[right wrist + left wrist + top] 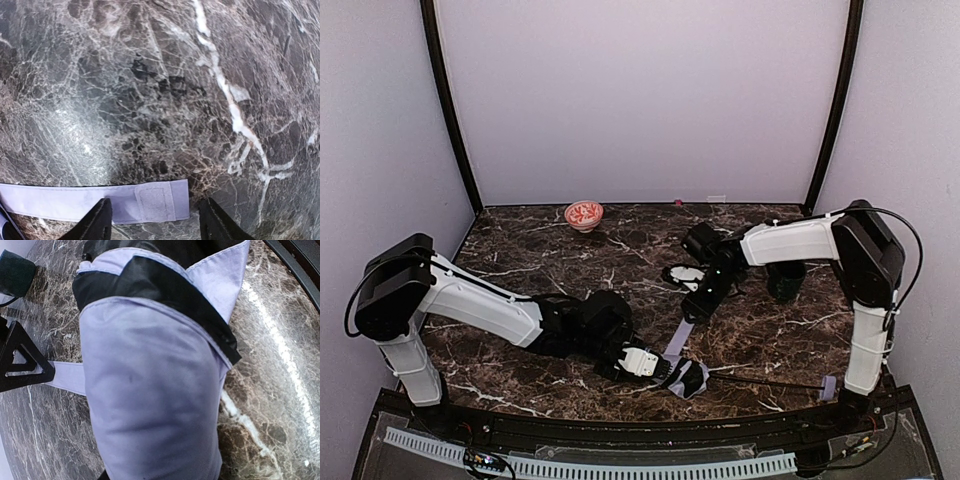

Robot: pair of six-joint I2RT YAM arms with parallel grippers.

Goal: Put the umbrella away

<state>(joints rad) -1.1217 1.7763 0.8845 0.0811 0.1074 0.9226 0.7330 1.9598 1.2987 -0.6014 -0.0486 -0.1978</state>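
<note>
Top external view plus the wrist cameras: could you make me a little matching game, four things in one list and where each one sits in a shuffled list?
Things
1. red bowl
2. umbrella canopy
3. strap
4. umbrella handle

Places
A. lying flat between the open fingers of the right gripper
B. bunched at the near edge, at the left gripper
C. far edge of the table
D. end of the thin shaft, near-right corner

Pairs: 1-C, 2-B, 3-A, 4-D
</note>
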